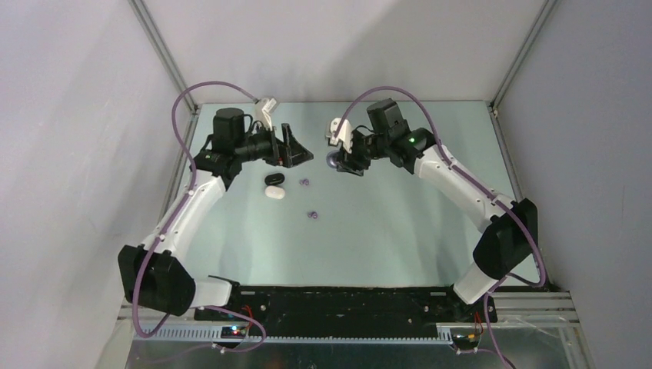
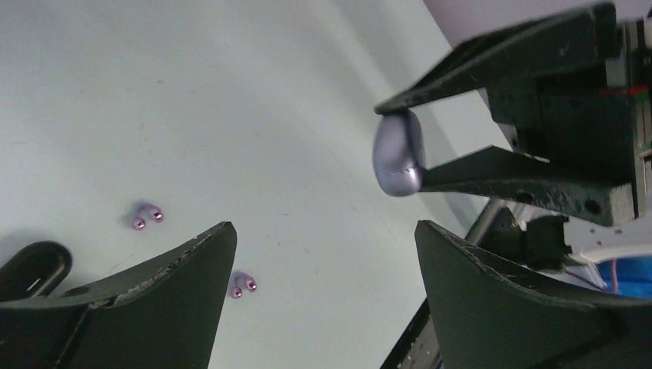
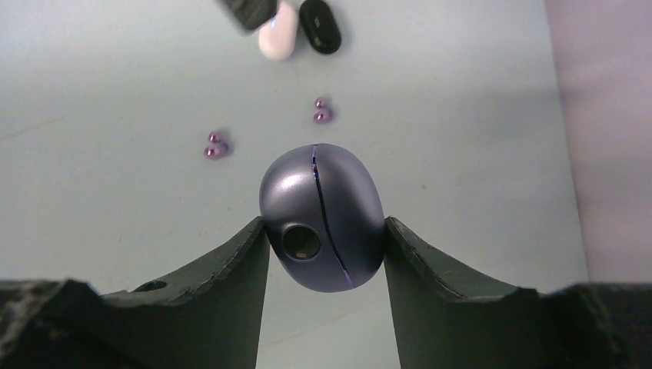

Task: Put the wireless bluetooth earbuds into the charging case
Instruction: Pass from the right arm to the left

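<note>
- Two purple earbuds lie loose on the table [image 1: 384,231], in the open stretch between the arms: the farther earbud [image 1: 304,183] and the nearer earbud [image 1: 313,215], which sits closer to the arm bases.
- The left gripper [image 2: 323,231] is spread wide and holds nothing. It hangs above the table, just beyond the farther earbud. From its wrist view both buds sit below and to the side of its fingers, not between them.
- The right gripper [image 3: 327,231] is clamped on the charging case [image 3: 323,184], a bluish-grey pebble held off the table. Its fingers pinch the case's narrow width, and the seam runs straight away from the wrist, midway between them.
- The case looks closed: only a thin seam line shows, with no open well.
- The left gripper is the nearer to both buds, and the case hangs level with it on its inner side. The likely call is for the left arm to move across to the case, then open it.
- The buds are too small here to read their long axis.
- A black case [image 1: 274,179] and a white case [image 1: 274,193] lie touching, beside the farther earbud.
</note>
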You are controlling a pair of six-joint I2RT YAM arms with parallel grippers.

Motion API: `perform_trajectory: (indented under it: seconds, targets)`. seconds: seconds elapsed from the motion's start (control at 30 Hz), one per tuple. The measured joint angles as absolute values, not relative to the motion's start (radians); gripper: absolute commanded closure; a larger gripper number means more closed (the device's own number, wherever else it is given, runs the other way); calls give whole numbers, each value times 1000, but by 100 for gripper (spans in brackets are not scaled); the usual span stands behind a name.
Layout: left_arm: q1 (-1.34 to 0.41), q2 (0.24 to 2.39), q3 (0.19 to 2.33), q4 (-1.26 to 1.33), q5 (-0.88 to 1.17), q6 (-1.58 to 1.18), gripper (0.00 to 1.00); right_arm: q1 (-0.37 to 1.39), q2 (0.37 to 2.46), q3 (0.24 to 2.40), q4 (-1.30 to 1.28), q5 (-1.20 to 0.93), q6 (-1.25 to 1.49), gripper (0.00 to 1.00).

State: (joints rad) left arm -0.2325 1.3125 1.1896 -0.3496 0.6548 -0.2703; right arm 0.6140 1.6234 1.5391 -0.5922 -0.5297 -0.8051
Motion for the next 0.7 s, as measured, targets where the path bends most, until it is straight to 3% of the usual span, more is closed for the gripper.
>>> perform_trajectory:
  seconds: [0.27, 0.57, 0.7]
  targets:
    - [-226, 1368, 1168, -223, 877, -292, 22, 652, 1636, 1545, -451, -501, -721, 68]
    - [-230, 1448, 1171, -126, 984, -349, 39, 693, 1640, 1530, -329, -481, -685, 67]
    - [-230, 1466, 1174, -112, 1003, -366, 55, 696, 1640, 1514, -305, -466, -669, 67]
